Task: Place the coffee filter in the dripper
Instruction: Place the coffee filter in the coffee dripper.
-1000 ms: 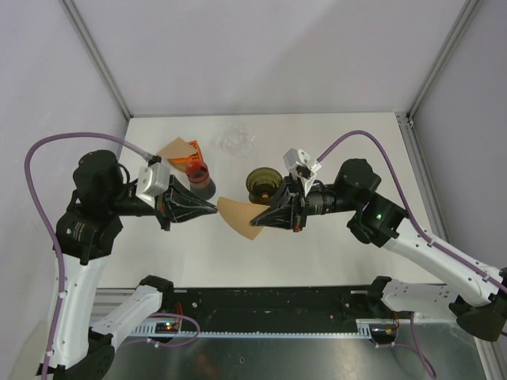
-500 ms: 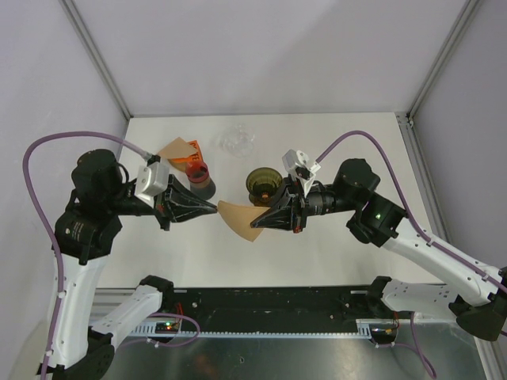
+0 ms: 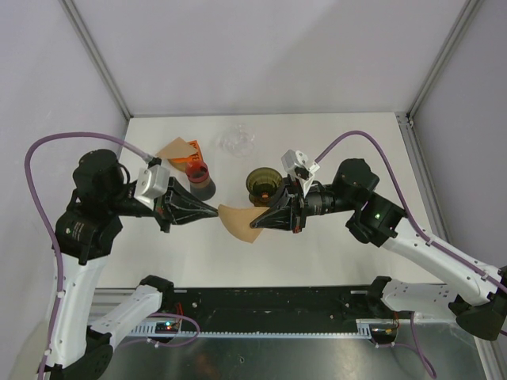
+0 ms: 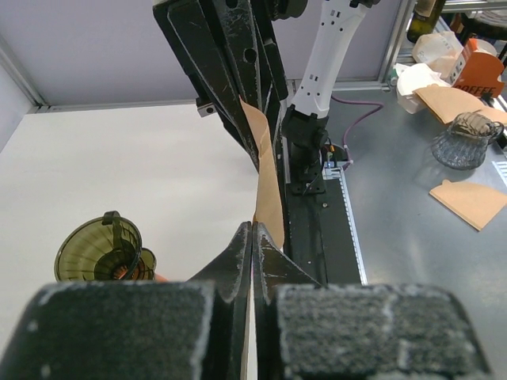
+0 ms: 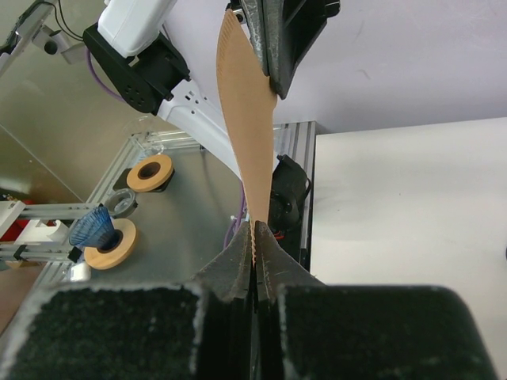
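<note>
White worktop (image 3: pixel 206 257) below: both arms' jaws pinch the coffee filter (image 3: pixel 238 223) beside the dripper (image 3: pixel 262 184). Opposite pulling could tear it.

Left hand (image 3: pixel 215 210) and right hand (image 3: pixel 256 225), both pinched tight, tips seemingly level, facing.

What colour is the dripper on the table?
Dark olive-green: the translucent plastic dripper shows best in the left wrist view.

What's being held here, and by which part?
The brown paper coffee filter, pinched at opposite edges: left gripper on one, right gripper on the other.
</note>
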Tool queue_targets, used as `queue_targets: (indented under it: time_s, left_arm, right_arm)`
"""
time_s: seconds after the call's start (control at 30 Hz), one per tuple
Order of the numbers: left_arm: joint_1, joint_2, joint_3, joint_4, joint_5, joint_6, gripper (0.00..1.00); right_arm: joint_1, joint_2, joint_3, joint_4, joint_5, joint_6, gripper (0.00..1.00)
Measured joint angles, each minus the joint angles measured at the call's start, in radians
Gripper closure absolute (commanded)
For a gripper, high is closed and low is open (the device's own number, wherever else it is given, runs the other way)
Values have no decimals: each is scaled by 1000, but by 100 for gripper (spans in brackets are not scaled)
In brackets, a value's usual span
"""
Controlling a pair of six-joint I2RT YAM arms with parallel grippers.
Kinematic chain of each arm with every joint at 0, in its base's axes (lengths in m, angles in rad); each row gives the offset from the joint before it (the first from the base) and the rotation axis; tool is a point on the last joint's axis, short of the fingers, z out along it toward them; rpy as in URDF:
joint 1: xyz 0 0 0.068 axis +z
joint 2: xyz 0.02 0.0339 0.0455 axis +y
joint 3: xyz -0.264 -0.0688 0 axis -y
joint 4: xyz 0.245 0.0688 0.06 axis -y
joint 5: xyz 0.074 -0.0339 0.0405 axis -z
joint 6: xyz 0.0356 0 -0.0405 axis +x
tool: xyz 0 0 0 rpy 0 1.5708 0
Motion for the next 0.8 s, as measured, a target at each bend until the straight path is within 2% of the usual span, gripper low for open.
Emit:
queue_targets:
  time_s: [0.8]
  left_arm:
    - [-45,-2,-12,0,3,11,100]
  right_arm:
    - [3,4,0,2,2,0,100]
